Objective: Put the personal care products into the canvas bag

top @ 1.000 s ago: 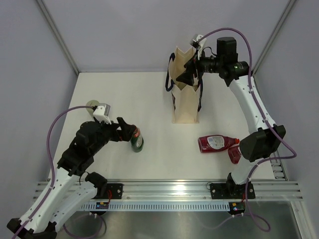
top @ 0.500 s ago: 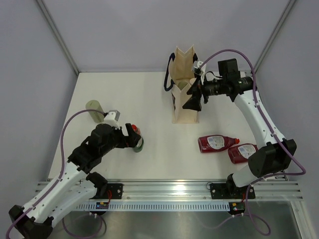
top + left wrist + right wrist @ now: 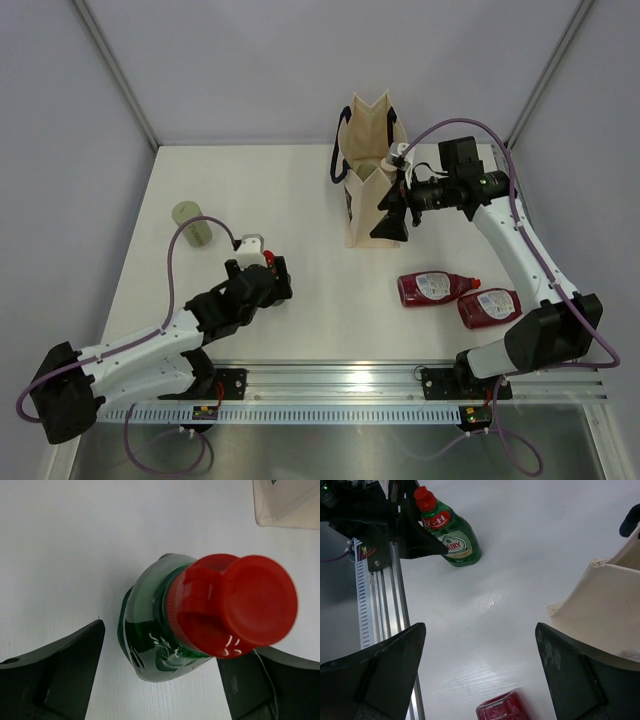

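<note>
Straddling the green bottle (image 3: 452,537), left claw (image 3: 161,647) spread; right claw (image 3: 480,630) spread beside canvas bag (image 3: 605,610) edge

Red-capped green bottle (image 3: 145,645) between the parted jaws on white table (image 3: 60,540), canvas bag (image 3: 287,502) corner beyond.

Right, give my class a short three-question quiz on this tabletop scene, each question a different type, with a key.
1. True or false: both dark red bottles lie on their sides.
2. What stands between the fingers of the left gripper? A. a mug B. the green bottle with the red cap C. a sponge
3. In a few words: is the right gripper open or shut, and what does it hold?
Key: 1 true; 2 B; 3 open, holding nothing.
</note>
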You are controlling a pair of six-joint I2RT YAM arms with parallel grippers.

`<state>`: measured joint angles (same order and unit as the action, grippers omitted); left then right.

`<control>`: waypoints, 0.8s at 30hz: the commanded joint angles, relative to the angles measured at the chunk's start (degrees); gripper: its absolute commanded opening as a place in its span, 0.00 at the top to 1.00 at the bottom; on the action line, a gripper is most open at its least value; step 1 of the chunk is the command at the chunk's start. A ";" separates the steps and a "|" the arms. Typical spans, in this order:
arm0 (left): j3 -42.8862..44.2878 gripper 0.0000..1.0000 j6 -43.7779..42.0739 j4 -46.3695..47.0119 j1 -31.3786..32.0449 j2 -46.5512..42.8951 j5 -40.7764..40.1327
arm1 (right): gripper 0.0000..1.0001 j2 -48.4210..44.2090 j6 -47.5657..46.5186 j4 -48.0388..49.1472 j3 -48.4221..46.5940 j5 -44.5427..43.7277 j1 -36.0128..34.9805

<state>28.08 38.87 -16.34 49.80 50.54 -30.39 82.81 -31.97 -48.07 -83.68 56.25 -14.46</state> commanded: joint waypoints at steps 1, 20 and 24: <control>-0.57 0.12 1.91 11.05 1.53 3.41 -12.04 | 0.00 -2.82 -2.22 -1.14 1.58 1.23 0.13; -1.09 1.00 -14.43 32.06 -2.94 1.05 15.72 | 0.01 -2.22 -10.75 -0.18 9.94 9.31 -0.66; 1.62 1.00 -15.58 36.28 -9.17 2.54 33.78 | 0.01 -0.45 -6.37 8.39 13.61 12.92 -2.67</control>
<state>25.67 26.33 3.66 44.01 54.11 -14.57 81.21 -39.38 -47.27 -72.34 63.68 -15.46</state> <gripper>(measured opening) 0.448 0.993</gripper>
